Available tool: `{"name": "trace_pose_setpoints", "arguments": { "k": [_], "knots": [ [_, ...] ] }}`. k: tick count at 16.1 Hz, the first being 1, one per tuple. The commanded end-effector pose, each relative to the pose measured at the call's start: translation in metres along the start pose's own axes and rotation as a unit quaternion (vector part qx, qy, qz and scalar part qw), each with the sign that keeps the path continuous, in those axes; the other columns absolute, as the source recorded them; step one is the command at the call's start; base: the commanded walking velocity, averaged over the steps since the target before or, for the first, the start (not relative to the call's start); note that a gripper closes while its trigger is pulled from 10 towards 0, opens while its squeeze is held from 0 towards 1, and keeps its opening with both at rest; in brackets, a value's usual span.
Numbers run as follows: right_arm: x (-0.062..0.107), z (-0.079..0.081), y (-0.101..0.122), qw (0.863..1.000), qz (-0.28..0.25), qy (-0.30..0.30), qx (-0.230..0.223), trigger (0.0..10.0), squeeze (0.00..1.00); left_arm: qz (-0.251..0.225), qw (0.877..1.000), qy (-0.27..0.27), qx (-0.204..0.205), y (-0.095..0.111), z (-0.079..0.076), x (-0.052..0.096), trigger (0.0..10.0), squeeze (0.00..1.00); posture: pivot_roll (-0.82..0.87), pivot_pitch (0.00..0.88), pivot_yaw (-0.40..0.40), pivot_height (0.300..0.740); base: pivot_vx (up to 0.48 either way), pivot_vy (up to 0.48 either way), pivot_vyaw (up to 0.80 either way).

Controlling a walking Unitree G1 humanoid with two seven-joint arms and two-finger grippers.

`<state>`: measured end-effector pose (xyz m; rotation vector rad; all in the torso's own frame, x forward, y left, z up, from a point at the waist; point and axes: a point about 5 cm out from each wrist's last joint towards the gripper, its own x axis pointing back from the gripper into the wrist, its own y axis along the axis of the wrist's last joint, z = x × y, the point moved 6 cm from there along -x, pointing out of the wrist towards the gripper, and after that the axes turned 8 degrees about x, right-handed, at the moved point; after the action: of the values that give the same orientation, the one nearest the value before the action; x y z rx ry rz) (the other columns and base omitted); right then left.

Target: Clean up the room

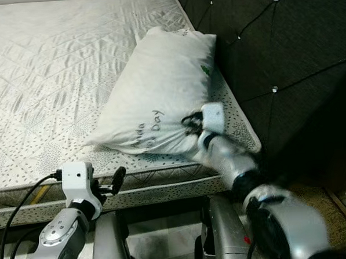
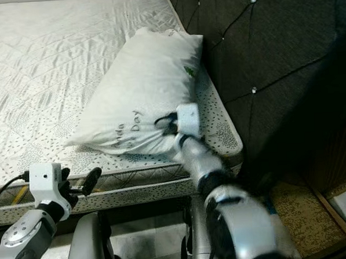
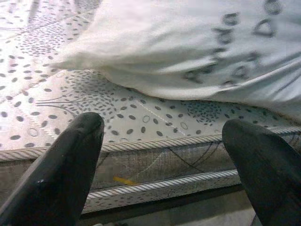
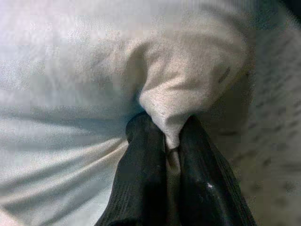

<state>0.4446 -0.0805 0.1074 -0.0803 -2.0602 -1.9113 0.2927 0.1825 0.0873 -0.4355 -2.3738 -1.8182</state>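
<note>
Pillow [image 1: 159,89], soft white cloth, lies on my quilted mattress [image 1: 48,72] beside the dark tufted headboard [image 1: 273,49]. Left gripper [image 3: 162,165] hovers at the corded near edge, jaws apart. Right gripper [image 4: 171,155] pinches a pillow corner, cloth bunched.

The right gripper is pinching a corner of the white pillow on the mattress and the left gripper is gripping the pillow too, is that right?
Not quite. The left gripper is open and holds nothing; in the left wrist view its fingers stand apart before the mattress edge. The right gripper does pinch a corner of the white pillow.
</note>
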Motion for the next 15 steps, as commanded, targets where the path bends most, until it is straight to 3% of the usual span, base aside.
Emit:
{"name": "trace_pose_setpoints", "arguments": {
  "k": [1,2,3,9,13,15],
  "knots": [
    [-0.001,-0.030,0.040,0.998,-0.054,-0.044,0.004,0.0,0.00,0.001,1.000,0.009,-0.006,0.000,0.005,0.001,10.0,0.00,-0.01,0.112,-0.040,0.524,0.000,0.000,0.00],
    [0.000,-0.040,0.048,0.997,-0.061,-0.055,0.008,0.0,0.00,0.001,1.000,0.010,-0.006,0.000,0.006,0.001,10.0,0.00,-0.01,0.111,-0.040,0.524,0.000,0.000,0.00],
    [0.003,-0.063,0.063,0.994,-0.074,-0.083,0.015,0.0,0.00,-0.001,1.000,0.012,-0.008,0.001,0.007,0.000,10.0,0.00,-0.01,0.109,-0.040,0.524,0.000,0.000,0.00],
    [0.022,-0.135,0.105,0.980,-0.105,-0.164,0.049,0.0,0.00,-0.004,1.000,0.015,-0.013,0.004,0.009,-0.002,10.0,0.00,-0.01,0.106,-0.033,0.524,0.000,0.000,0.00],
    [0.034,-0.164,0.116,0.973,-0.112,-0.192,0.063,0.0,0.00,-0.007,1.000,0.014,-0.016,0.006,0.009,-0.005,10.0,0.00,-0.02,0.101,-0.035,0.524,0.000,0.000,0.00],
    [0.037,-0.171,0.110,0.973,-0.106,-0.198,0.059,0.0,0.00,-0.008,1.000,0.014,-0.016,0.006,0.009,-0.005,10.0,0.00,-0.02,0.098,-0.037,0.524,0.000,0.000,0.00]
  ]
}}
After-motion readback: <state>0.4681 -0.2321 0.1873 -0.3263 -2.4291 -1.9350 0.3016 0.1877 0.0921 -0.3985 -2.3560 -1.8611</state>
